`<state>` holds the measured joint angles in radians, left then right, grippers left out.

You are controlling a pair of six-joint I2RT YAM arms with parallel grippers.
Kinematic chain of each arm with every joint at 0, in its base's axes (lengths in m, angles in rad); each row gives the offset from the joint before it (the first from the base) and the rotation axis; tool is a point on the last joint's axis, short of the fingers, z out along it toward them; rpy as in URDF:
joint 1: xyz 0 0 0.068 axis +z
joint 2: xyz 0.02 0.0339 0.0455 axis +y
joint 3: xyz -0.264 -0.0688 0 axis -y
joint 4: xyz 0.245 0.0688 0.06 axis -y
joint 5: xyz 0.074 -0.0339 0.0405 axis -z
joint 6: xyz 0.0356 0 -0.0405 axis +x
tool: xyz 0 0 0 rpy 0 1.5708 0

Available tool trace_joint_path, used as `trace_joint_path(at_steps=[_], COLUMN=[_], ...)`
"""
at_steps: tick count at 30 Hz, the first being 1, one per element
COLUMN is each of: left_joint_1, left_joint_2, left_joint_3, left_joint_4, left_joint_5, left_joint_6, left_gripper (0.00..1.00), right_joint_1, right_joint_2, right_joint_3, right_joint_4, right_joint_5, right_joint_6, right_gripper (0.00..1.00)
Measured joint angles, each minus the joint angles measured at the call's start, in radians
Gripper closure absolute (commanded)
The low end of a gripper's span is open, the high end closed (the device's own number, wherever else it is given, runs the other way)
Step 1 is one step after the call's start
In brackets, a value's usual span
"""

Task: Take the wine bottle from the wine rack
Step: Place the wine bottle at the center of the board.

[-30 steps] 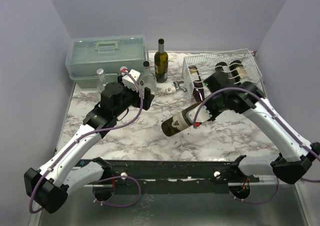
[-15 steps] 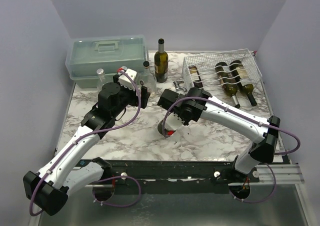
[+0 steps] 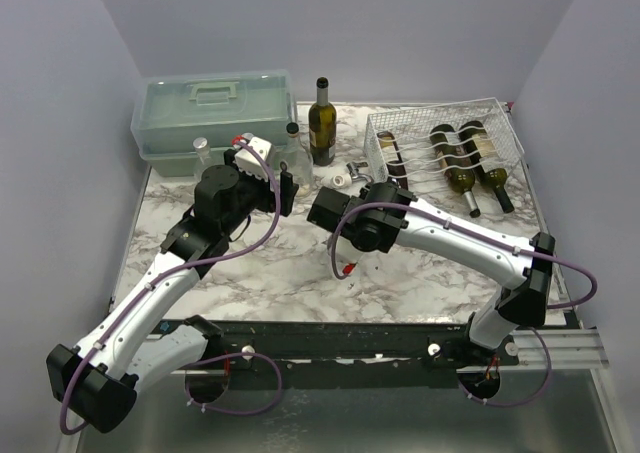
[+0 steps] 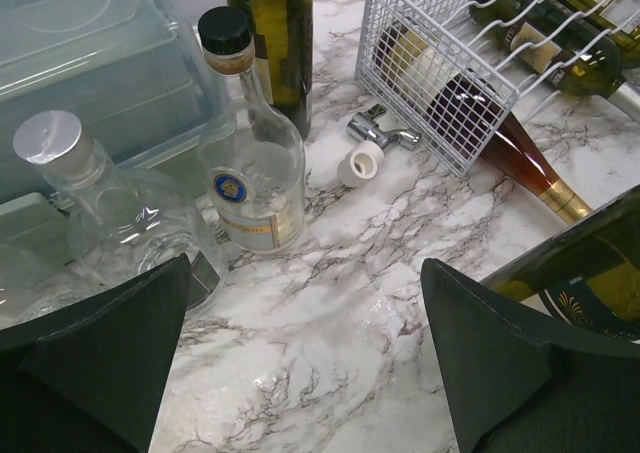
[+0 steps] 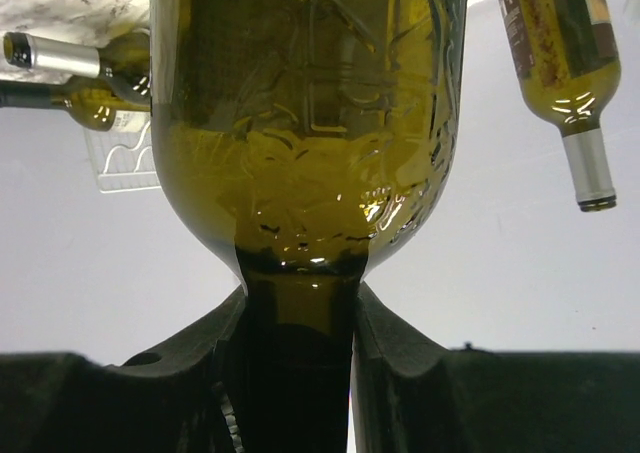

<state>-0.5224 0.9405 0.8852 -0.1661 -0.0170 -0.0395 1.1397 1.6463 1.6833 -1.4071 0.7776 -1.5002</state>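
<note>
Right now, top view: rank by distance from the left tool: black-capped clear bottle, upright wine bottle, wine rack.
Measured from the left tool:
1. black-capped clear bottle, just beyond its tips.
2. upright wine bottle, farther back, slightly right.
3. wine rack, off to the right.

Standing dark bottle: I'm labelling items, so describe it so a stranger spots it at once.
Find the pale green toolbox far left on the table. Just right of it stands the dark wine bottle. Unlike the clear bottles beside it, it is dark; unlike the lying bottles in the white wire rack, it stands upright.
</note>
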Motion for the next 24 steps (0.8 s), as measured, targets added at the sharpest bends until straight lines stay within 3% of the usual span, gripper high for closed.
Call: trace_joint_path(at_steps=[16,24], left_joint_1=[0.008,0.013], left_joint_2=[-0.001,-0.001], left_joint_3=[0.0,0.0], left_joint_4=[0.0,0.0], left_joint_5=[0.0,0.0], left_joint_6=[0.0,-0.001], left_gripper=[0.01,0.01], right_joint_1=[0.032,0.065], right_joint_2=[0.02,0.071], right_joint_3=[-0.04,-0.056], right_joint_4=[0.001,0.003], right_joint_5=[0.011,0.011], right_joint_6=[-0.051,-0.057], right_gripper=[0.97,0.84])
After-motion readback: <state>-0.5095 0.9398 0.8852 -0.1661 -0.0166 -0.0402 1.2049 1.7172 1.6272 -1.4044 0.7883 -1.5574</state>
